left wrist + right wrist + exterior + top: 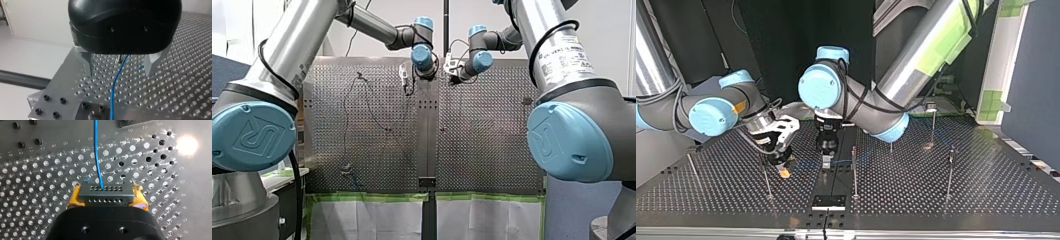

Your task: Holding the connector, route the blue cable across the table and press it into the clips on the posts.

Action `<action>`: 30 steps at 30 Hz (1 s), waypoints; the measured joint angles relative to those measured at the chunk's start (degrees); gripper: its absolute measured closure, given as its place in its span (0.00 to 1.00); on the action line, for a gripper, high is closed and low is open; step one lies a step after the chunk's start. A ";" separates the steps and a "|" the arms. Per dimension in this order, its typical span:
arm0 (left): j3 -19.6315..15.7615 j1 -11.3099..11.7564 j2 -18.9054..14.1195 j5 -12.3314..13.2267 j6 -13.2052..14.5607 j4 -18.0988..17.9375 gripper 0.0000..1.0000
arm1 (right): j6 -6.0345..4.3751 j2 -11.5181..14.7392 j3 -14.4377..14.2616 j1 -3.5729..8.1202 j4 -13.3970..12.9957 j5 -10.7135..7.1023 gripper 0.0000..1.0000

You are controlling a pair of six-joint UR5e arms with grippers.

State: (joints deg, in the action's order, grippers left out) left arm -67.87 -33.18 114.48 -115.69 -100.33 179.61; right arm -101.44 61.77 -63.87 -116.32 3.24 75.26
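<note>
In the right wrist view, my right gripper (pixel 107 193) is shut with its yellow pads (pixel 75 195) on a dark grey connector (pixel 105 196). The blue cable (pixel 96 150) leaves the connector and runs straight ahead over the perforated table. My left gripper (pixel 119 73) hangs just above the table, its metal fingers (pixel 88 65) open. The blue cable (pixel 113 87) hangs above the plate between them, untouched. In the top view, my right gripper (pixel 784 171) and my left gripper (pixel 826 161) stand side by side near the table's middle. A faint stretch of cable (pixel 848 161) runs toward a post (pixel 854 172).
Thin upright posts stand around the grippers in the top view: one post (pixel 766 177) close by my right gripper, others (pixel 950 172), (pixel 933 122), (pixel 692 165) farther out. A black plate (pixel 828 201) is bolted at the table's near edge. Dark cables (pixel 347 115) lie at the front view's left.
</note>
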 joint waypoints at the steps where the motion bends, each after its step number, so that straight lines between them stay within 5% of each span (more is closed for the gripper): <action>1: 0.46 0.15 0.32 0.04 -0.11 -0.10 0.00 | 0.00 0.00 0.00 0.00 0.00 -0.01 1.00; 22: 8.58 2.64 8.47 1.92 -0.95 1.25 0.00 | 0.00 -0.01 0.00 -0.02 0.01 -0.01 1.00; 23: 8.65 2.68 8.75 1.65 -1.16 1.25 0.14 | 0.00 -0.01 0.00 -0.02 0.01 -0.01 1.00; 24: 8.68 2.70 8.90 1.43 -1.32 1.24 0.14 | 0.00 -0.01 0.00 -0.01 0.00 -0.02 1.00; 26: 8.72 2.71 9.09 0.94 -1.58 1.18 0.47 | -0.01 -0.01 0.00 -0.01 0.01 -0.01 1.00; 27: 8.72 2.69 9.13 0.76 -1.65 1.16 0.47 | 0.00 -0.01 0.00 0.00 0.00 -0.02 1.00; 29: 8.72 2.62 9.18 0.38 -1.74 1.04 0.81 | 0.00 -0.01 0.00 0.00 0.01 -0.01 1.00; 30: 8.72 2.59 9.17 0.27 -1.76 0.99 0.81 | 0.00 -0.01 0.00 -0.01 0.01 -0.01 1.00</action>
State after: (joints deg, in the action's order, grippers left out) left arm -59.15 -30.59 123.66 -115.42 -102.09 180.59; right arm -101.44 61.75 -63.87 -116.33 3.24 75.24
